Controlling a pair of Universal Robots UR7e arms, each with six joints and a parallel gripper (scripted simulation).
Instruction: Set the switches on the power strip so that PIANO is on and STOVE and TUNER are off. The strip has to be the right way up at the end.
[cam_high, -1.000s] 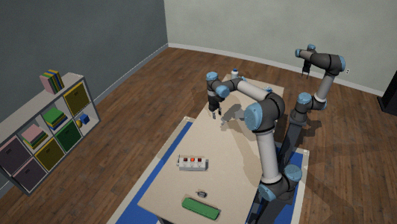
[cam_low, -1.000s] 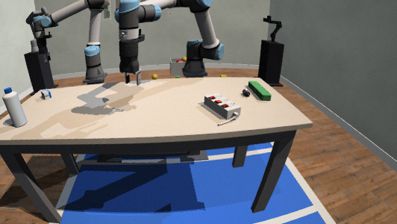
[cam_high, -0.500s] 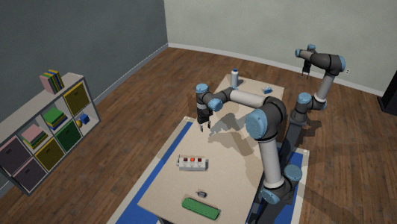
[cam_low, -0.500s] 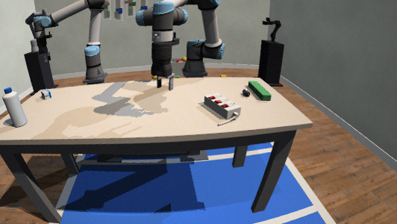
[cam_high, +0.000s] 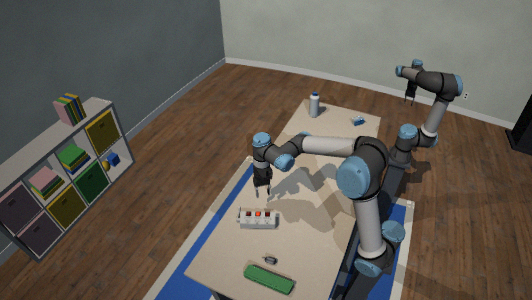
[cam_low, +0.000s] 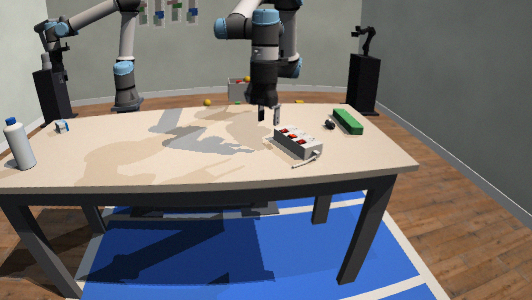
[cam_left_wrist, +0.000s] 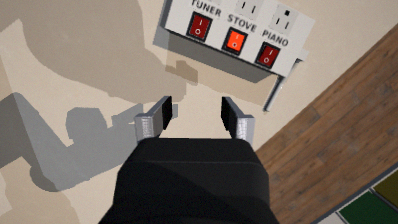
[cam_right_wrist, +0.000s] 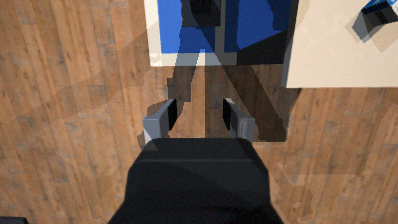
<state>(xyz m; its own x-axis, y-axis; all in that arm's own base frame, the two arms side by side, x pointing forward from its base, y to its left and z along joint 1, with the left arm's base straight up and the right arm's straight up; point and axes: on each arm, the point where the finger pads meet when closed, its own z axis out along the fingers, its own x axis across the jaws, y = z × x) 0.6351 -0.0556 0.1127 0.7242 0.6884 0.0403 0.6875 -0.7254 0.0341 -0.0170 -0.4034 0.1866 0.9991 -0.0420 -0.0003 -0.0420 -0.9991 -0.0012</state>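
Observation:
The white power strip (cam_high: 258, 220) (cam_low: 312, 145) (cam_left_wrist: 217, 36) lies right way up, its cable at the PIANO end. The STOVE switch (cam_left_wrist: 234, 41) (cam_low: 293, 136) (cam_high: 257, 213) is lit bright orange. The TUNER switch (cam_left_wrist: 199, 26) and the PIANO switch (cam_left_wrist: 268, 55) are dark red and unlit. My left gripper (cam_high: 263, 193) (cam_low: 269, 116) (cam_left_wrist: 196, 106) is open and empty, above the table beside the strip's switch side, not touching it. My right gripper (cam_right_wrist: 199, 108) (cam_high: 409, 101) is open and empty, over the floor off the table's far end.
A green block (cam_high: 268, 279) (cam_low: 347, 121) and a small dark object (cam_high: 270, 260) (cam_low: 329, 124) lie beyond the strip. A white bottle (cam_high: 314, 106) (cam_low: 20, 145) and a small blue-and-white object (cam_high: 358, 120) (cam_low: 61, 126) (cam_right_wrist: 382, 12) stand at the other end of the table.

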